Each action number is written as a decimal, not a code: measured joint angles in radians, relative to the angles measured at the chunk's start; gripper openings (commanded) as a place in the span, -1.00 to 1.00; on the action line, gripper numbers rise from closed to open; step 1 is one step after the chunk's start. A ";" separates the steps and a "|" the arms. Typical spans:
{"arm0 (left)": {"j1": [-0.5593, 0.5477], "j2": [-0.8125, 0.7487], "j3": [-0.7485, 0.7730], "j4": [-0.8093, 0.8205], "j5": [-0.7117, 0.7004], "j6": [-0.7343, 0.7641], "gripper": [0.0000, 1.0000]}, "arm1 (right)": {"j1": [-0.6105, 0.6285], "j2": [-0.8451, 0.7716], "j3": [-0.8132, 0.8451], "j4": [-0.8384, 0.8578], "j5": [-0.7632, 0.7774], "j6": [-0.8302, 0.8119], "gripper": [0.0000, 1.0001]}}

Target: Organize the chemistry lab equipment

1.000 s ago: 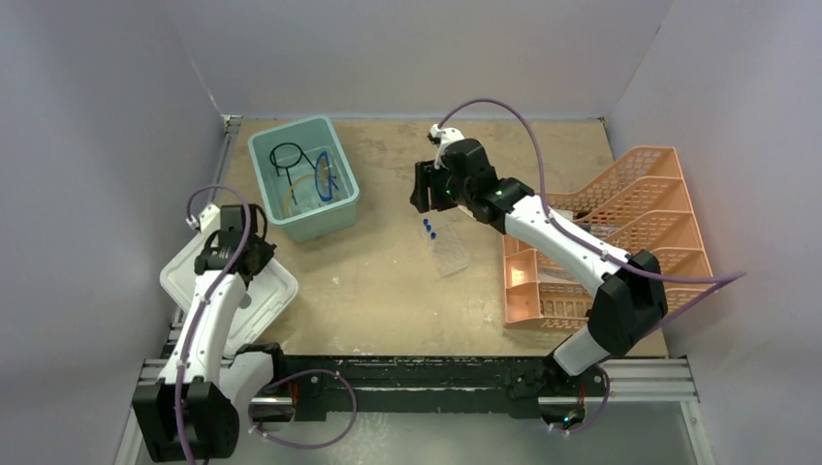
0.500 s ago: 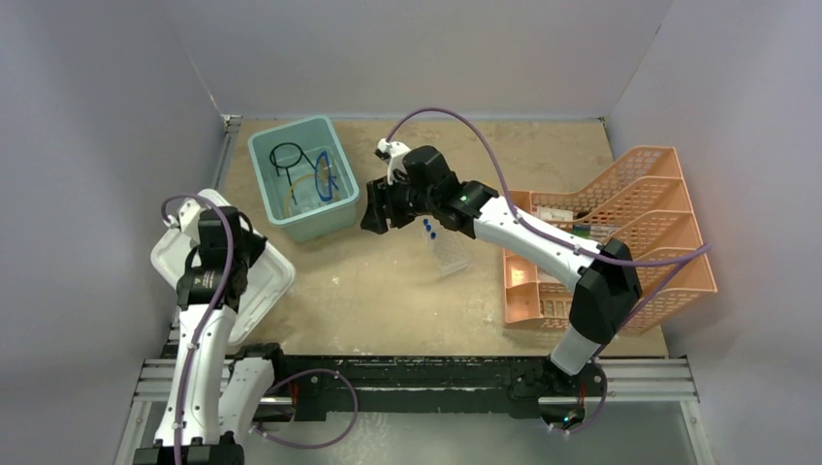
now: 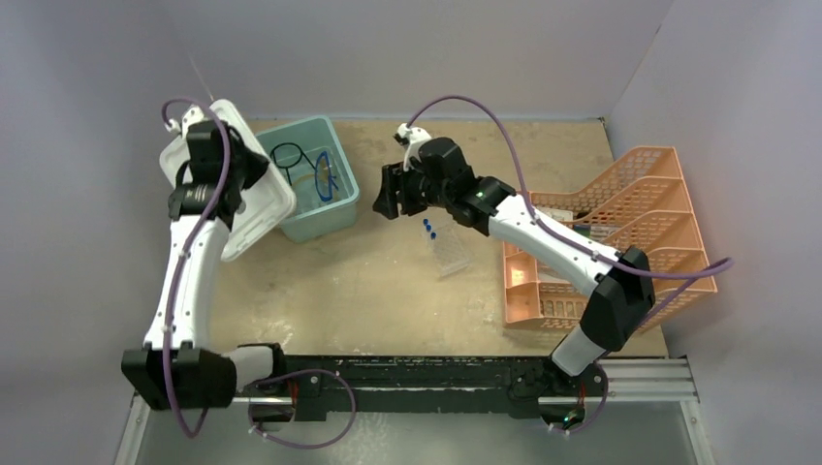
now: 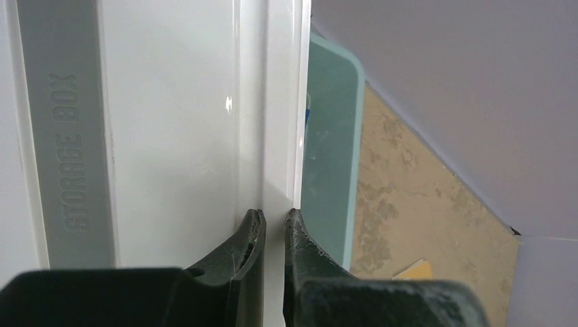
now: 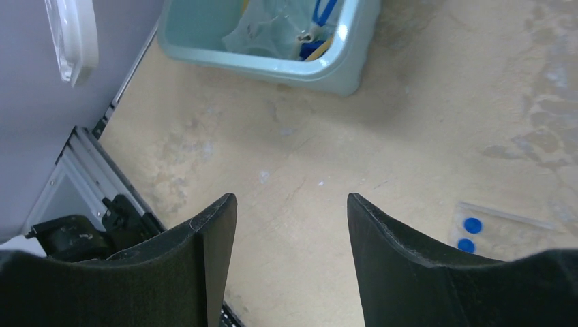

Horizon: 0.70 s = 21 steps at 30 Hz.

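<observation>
The left gripper [image 4: 272, 225] pinches only the thin rim of the tilted white lid [image 4: 170, 136], with the teal tub [image 3: 339, 215] just to its right. The lid may pivot or slip. The right gripper [image 5: 292, 201] hangs spread and empty. The clear rack [image 3: 448, 250] of blue-capped tubes [image 3: 427, 228] lies just beside it on the table [image 3: 388, 291] and risks being shut out.

Black wire ring tripod [image 3: 287, 155]: lies inside the teal tub [image 3: 334, 215], upper left of centre in the top view, ring toward the tub's far side. Blue-framed clear goggles [image 3: 326, 174]: same tub, right side, tilted along the wall. Amber tubing [image 3: 302, 181]: curved strand between tripod and goggles, partly hidden. Clear rack [image 3: 450, 252]: lies on the table at frame centre, well apart from the tub. Blue-capped tubes [image 3: 427, 228]: in the rack's far end; at least 2 blue caps visible.
</observation>
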 measured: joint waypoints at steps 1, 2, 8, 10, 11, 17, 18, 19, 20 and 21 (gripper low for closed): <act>-0.007 0.047 0.043 0.002 0.003 0.000 -1.00 | -0.009 -0.008 -0.003 0.001 0.005 0.001 0.25; -0.021 0.100 0.093 0.000 0.000 0.001 -1.00 | -0.024 -0.022 -0.010 0.002 0.011 0.003 0.25; -0.156 0.377 0.370 -0.065 -0.074 0.019 -1.00 | -0.097 -0.087 -0.058 0.010 0.050 0.008 0.25; -0.191 0.459 0.453 -0.089 -0.085 0.031 -1.00 | -0.117 -0.106 -0.077 0.011 0.054 0.008 0.25; -0.205 0.502 0.499 -0.114 -0.091 0.035 -1.00 | -0.126 -0.113 -0.085 0.010 0.055 0.008 0.25; -0.229 0.689 0.690 -0.238 -0.139 0.064 -1.00 | -0.143 -0.119 -0.092 0.010 0.061 0.007 0.24; -0.229 0.705 0.701 -0.250 -0.142 0.064 -1.00 | -0.142 -0.119 -0.092 0.009 0.062 0.006 0.24; -0.230 0.720 0.710 -0.261 -0.143 0.064 -1.00 | -0.142 -0.117 -0.092 0.009 0.062 0.004 0.24; -0.232 0.734 0.716 -0.270 -0.143 0.064 -1.00 | -0.142 -0.114 -0.092 0.008 0.063 0.003 0.24; -0.235 0.745 0.718 -0.274 -0.143 0.064 -1.00 | -0.142 -0.109 -0.092 0.008 0.065 0.003 0.24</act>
